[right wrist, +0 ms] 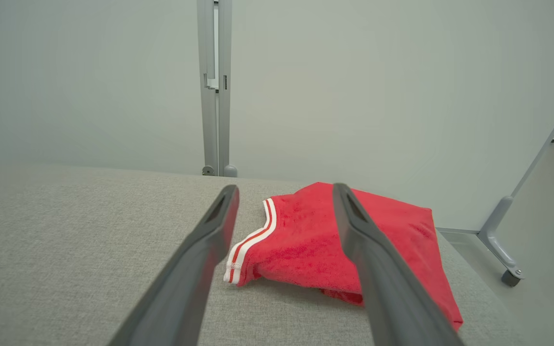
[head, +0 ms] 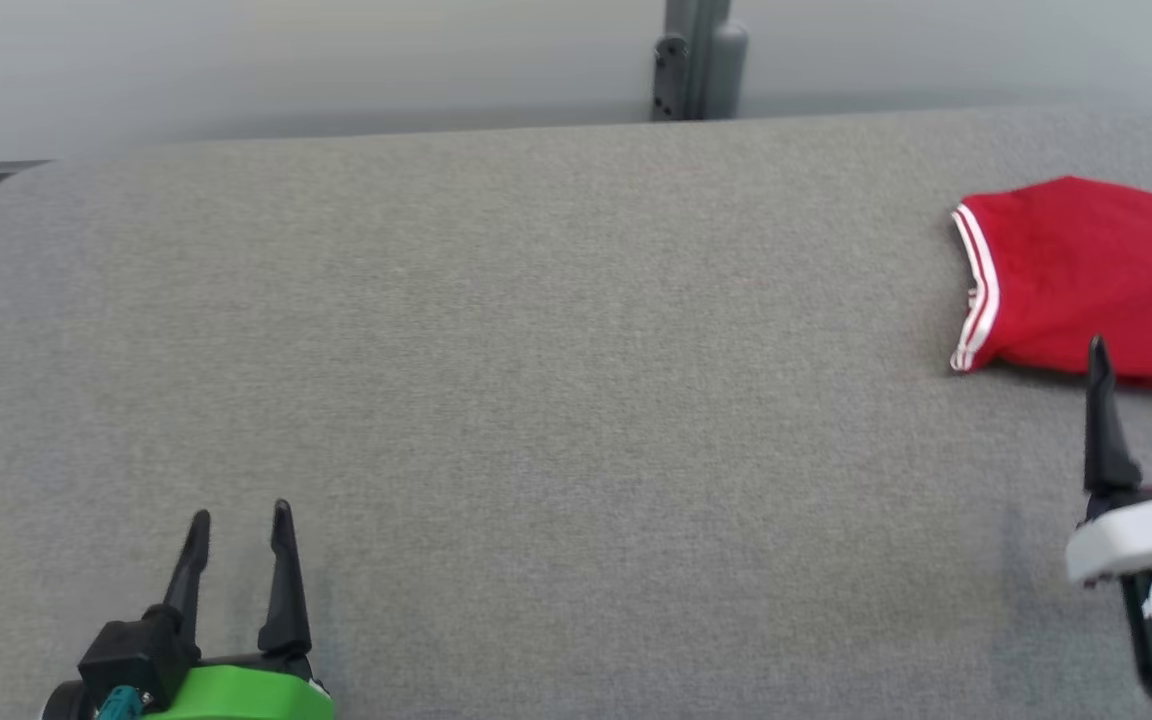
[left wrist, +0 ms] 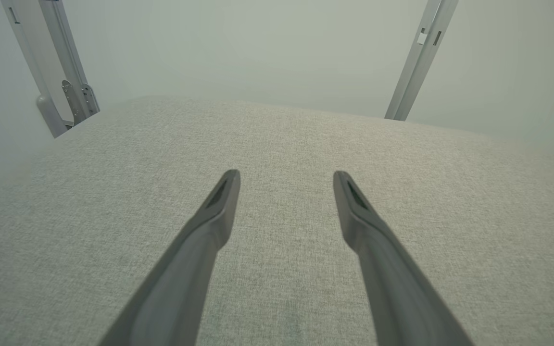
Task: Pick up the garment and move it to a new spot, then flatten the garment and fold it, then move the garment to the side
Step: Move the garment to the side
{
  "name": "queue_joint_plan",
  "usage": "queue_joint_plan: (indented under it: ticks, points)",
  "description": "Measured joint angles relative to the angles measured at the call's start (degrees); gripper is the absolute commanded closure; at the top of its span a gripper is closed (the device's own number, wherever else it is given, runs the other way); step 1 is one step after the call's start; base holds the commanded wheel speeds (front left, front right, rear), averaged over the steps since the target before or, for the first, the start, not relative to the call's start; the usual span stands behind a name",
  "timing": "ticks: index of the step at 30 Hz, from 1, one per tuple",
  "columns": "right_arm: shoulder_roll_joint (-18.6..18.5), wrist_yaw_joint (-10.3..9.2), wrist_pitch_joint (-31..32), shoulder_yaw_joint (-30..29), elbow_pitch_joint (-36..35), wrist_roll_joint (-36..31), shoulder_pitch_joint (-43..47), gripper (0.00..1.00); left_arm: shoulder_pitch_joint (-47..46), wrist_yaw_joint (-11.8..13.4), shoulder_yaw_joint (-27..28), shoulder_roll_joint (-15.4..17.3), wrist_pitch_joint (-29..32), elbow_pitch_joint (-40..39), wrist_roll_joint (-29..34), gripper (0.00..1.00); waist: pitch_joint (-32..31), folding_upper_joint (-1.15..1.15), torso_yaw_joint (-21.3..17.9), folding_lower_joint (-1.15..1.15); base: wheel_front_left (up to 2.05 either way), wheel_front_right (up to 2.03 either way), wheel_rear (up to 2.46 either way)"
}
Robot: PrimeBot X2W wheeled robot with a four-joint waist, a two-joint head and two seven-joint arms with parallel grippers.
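Grey fabric-covered surface [head: 536, 380], backed by a pale wall [head: 286, 60]. 1 grey metal post [head: 698, 60] is seen behind the far edge; 1 castered leg [right wrist: 503, 240] is set on the floor [right wrist: 551, 202].

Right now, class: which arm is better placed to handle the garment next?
Right: the right claw, open, points at the garment just ahead; the left claw is far off across the table.

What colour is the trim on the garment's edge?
White with a red stripe, on a red garment; clearest in the right wrist view.
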Motion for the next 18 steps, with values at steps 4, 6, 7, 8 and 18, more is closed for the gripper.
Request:
queue_joint_plan:
  ticks: [4,6,7,8,18]
  points:
    - [4.8,-0.01,-2.7,-0.1,1.6,-1.5,4.9,0.00,1.0,-0.6,-0.4,0.0,0.0,1.6,0.6,0.00,-2.7,0.00,2.8,0.00,0.00,0.00,0.00]
    - [6.4,0.00,-3.2,0.1,2.3,-2.4,7.3,0.00,1.1,-1.0,-0.2,0.0,0.0,2.1,0.7,0.00,-4.0,0.00,4.2,0.00,0.00,0.00,0.00]
    - [6.9,0.00,-3.4,-0.1,2.5,-2.9,8.2,0.00,1.1,-1.2,-0.3,0.0,0.0,2.3,0.7,0.00,-4.5,0.00,4.7,0.00,0.00,0.00,0.00]
    - [7.4,0.00,-3.4,-0.3,2.9,-2.9,8.9,0.00,1.1,-1.5,-0.3,0.0,0.0,2.6,0.7,0.00,-5.1,0.00,5.3,0.00,0.00,0.00,0.00]
    - [9.3,0.00,-3.6,0.2,2.4,-3.4,11.4,0.00,-0.5,-2.3,-1.3,0.3,0.0,5.2,0.2,0.00,-8.3,0.00,6.1,0.00,0.00,0.00,0.00]
